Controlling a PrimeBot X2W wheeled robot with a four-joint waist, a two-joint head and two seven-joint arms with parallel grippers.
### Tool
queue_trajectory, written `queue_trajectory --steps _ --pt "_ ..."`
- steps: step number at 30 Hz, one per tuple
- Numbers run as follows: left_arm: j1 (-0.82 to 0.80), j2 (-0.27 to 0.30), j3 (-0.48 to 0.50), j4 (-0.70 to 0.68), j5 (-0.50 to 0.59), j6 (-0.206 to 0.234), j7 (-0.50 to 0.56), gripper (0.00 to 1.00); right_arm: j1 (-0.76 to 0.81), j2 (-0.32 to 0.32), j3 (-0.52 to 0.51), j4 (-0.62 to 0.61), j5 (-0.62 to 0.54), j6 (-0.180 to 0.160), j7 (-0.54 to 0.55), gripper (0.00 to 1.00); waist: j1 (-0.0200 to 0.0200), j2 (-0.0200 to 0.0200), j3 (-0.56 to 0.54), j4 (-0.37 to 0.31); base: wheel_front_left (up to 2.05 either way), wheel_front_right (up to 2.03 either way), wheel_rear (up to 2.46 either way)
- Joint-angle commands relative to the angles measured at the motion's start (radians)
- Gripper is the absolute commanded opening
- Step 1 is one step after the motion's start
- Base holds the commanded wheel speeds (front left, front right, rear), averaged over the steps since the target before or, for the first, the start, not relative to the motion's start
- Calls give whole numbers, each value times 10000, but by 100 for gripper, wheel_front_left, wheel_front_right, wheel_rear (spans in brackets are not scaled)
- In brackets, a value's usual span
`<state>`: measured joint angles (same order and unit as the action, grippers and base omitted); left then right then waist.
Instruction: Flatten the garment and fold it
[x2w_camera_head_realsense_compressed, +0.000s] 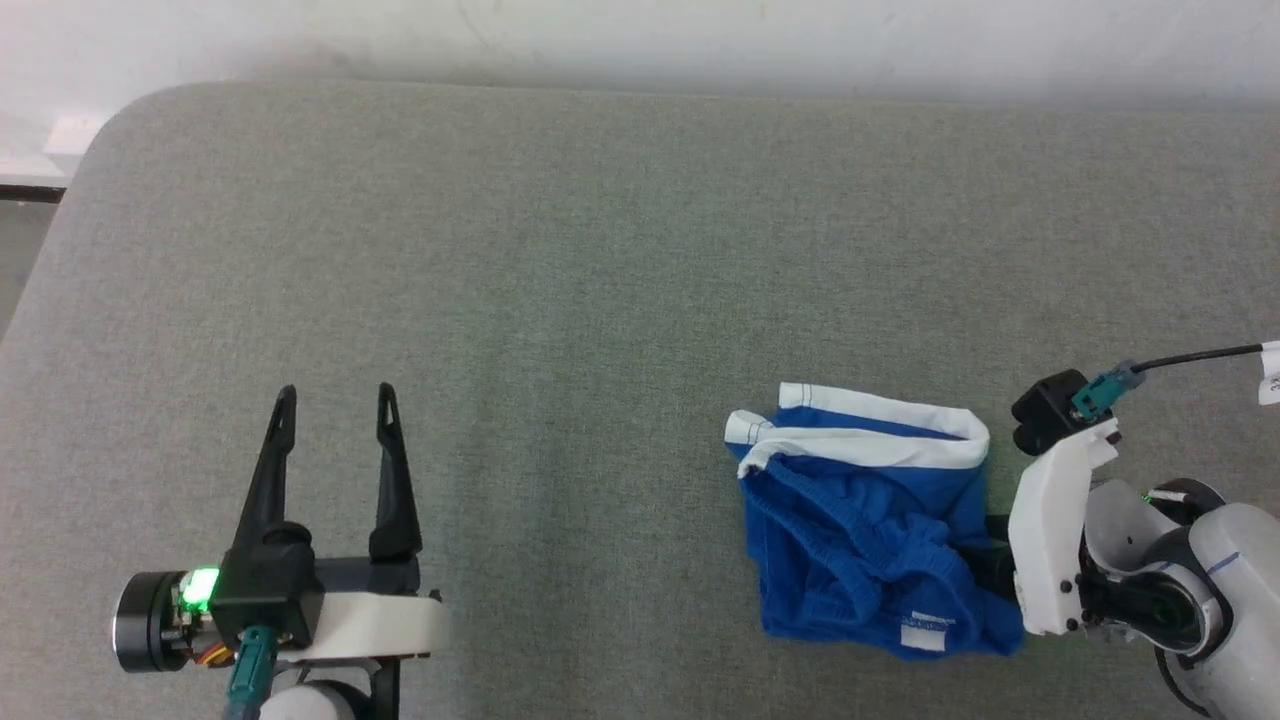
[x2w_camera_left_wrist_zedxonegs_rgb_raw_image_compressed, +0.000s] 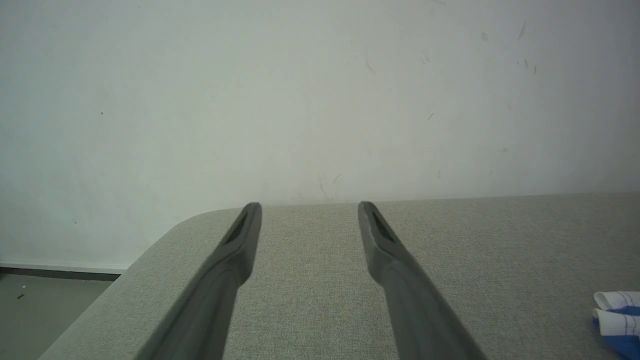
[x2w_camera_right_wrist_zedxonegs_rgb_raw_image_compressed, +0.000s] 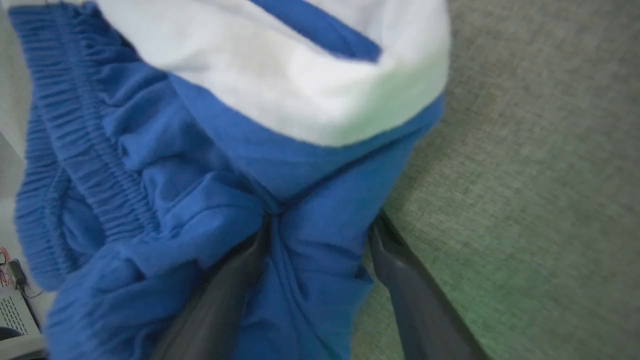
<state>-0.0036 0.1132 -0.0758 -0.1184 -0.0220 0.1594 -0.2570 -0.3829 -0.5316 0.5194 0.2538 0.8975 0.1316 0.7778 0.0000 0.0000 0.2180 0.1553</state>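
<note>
The garment (x2w_camera_head_realsense_compressed: 860, 530), blue shorts with white hem bands, lies crumpled on the right of the grey padded table (x2w_camera_head_realsense_compressed: 600, 250). Its gathered waistband faces up, and a small white label shows at the near edge. My right gripper (x2w_camera_head_realsense_compressed: 985, 555) reaches in from the garment's right side. In the right wrist view its fingers (x2w_camera_right_wrist_zedxonegs_rgb_raw_image_compressed: 400, 280) stand apart, open, with a fold of the blue garment (x2w_camera_right_wrist_zedxonegs_rgb_raw_image_compressed: 200, 175) between them. My left gripper (x2w_camera_head_realsense_compressed: 335, 395) hovers open over bare table at the lower left, far from the cloth. The left wrist view shows the left gripper (x2w_camera_left_wrist_zedxonegs_rgb_raw_image_compressed: 310, 207) empty and a corner of the garment (x2w_camera_left_wrist_zedxonegs_rgb_raw_image_compressed: 617, 315) at far right.
A pale wall (x2w_camera_left_wrist_zedxonegs_rgb_raw_image_compressed: 320, 90) runs along the table's far edge. The table's rounded far-left corner (x2w_camera_head_realsense_compressed: 110, 125) drops to the floor (x2w_camera_head_realsense_compressed: 15, 260). A black cable (x2w_camera_head_realsense_compressed: 1190, 357) leads off from the right wrist.
</note>
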Motion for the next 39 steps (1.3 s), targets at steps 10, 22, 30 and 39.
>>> queue_trajectory --steps 10,22,30,39 --pt "112 116 166 155 223 173 -47 100 -338 -275 621 -656 114 -9 -1896 0 0 0 -337 -876 0 0 0" --pt "-208 689 500 -646 441 628 -47 100 -1000 -2223 179 -1891 -253 -9 -2121 0 0 0 1127 -3468 0 0 0" --pt "-1061 1387 435 -1238 652 717 -47 100 -2092 -2869 -759 -243 -1196 -9 -2404 0 0 0 2900 -4111 0 0 0" --pt "-1764 1875 103 -1724 727 861 -47 100 -3888 -3169 -1764 2340 -3105 -9 -2931 0 0 0 4114 -3788 0 0 0"
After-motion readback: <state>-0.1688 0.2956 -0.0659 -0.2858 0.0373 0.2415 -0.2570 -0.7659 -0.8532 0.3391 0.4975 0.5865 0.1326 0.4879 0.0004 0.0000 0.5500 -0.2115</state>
